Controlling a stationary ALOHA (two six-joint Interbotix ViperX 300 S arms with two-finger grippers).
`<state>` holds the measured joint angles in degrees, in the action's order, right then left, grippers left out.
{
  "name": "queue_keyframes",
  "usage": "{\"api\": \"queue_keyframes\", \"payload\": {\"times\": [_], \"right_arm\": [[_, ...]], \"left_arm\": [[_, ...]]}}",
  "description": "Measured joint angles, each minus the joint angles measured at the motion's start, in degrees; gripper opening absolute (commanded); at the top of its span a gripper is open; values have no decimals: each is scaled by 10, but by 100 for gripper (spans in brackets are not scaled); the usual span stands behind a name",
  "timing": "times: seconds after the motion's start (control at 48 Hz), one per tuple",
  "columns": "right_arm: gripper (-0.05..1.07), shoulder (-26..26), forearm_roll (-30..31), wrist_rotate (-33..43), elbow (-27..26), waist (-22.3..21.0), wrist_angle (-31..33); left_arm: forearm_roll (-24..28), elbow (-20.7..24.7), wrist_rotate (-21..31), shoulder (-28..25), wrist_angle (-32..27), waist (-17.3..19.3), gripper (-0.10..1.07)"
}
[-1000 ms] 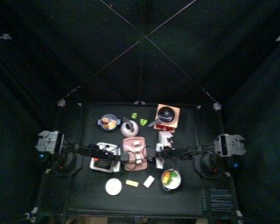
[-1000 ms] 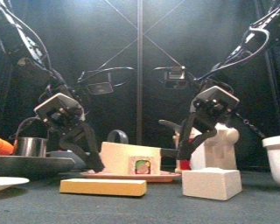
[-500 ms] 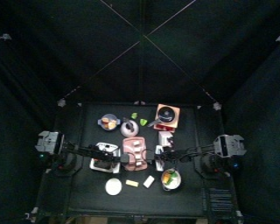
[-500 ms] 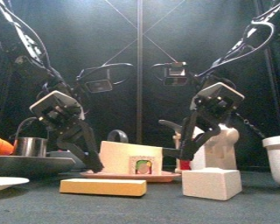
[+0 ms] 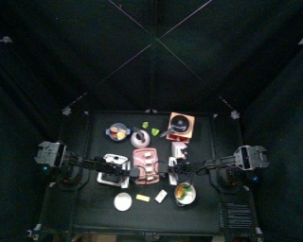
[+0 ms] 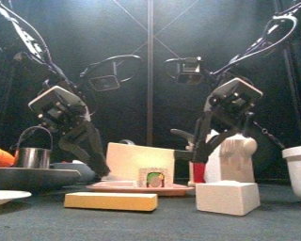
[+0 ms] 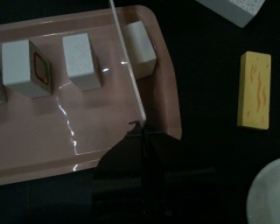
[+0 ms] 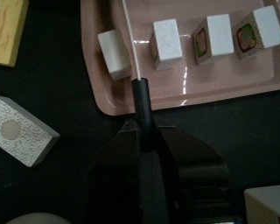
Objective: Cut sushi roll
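Sushi roll (image 7: 73, 63) sits on the pink tray (image 7: 60, 144) mid-table, already in separate pieces: my left wrist view shows three white blocks plus part of a fourth at the picture's edge, my right wrist view shows four, two of them with the filling showing on the side. Pieces are spaced apart, none touching. My left gripper (image 7: 149, 144) is clamped on a knife (image 7: 129, 66); the thin blade runs out across the tray and passes between the end piece and the next one, and I can't tell if the edge touches the tray. My right gripper (image 8: 140, 131) is closed on a black rod-like handle (image 8: 139, 98) whose tip sits over the tray's near rim, just beside the end piece (image 8: 111, 50). Off the tray: a yellow block (image 7: 257, 89) well apart on my left side, a white speckled block (image 8: 22, 130) on my right side near the tray corner. Front view shows a white cup (image 6: 299, 171) at far right and a metal cup (image 6: 33, 156) at left.
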<state>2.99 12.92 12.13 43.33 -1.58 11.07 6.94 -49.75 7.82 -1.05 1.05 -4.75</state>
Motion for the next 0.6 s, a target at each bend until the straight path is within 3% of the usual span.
{"api": "queue_keyframes", "payload": {"times": [0.604], "right_arm": [[30,40,-9,0,11,4,-15]], "left_arm": [[-10,7,1,17,-3,0,40]]}}
